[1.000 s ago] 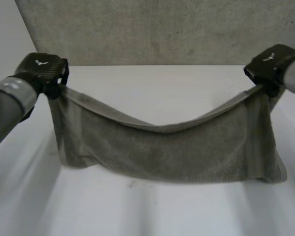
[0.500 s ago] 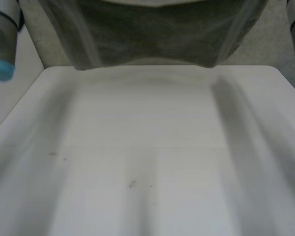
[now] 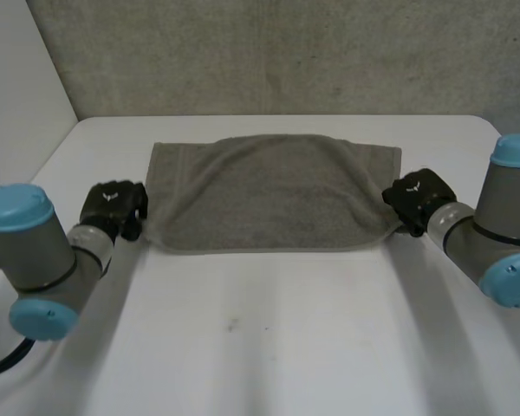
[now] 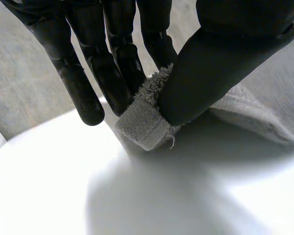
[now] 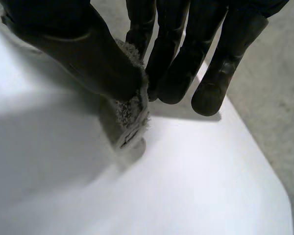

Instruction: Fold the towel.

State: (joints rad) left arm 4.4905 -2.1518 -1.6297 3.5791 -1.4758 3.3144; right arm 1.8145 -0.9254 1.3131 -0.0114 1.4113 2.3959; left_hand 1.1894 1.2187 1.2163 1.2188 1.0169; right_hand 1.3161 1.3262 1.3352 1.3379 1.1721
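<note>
1. Towel [image 3: 269, 195]: hung in the air a second ago, now spread on the table [image 3: 269, 347] between my fingertips.
2. Left hand [image 3: 113, 208]: thumb and fingers pinching one near corner.
3. Right hand [image 3: 420, 198]: pinching the other near corner.
4. Judgement: laid down; release comes next.

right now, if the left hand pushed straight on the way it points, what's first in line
Likely the white table just beyond the left hand, which pinches a towel corner; depth unclear.

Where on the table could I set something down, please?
Free: the wide table patch on the near side of the towel, and a thin strip behind it. Crowded: the towel's near corners, where the left hand and right hand pinch it.
</note>
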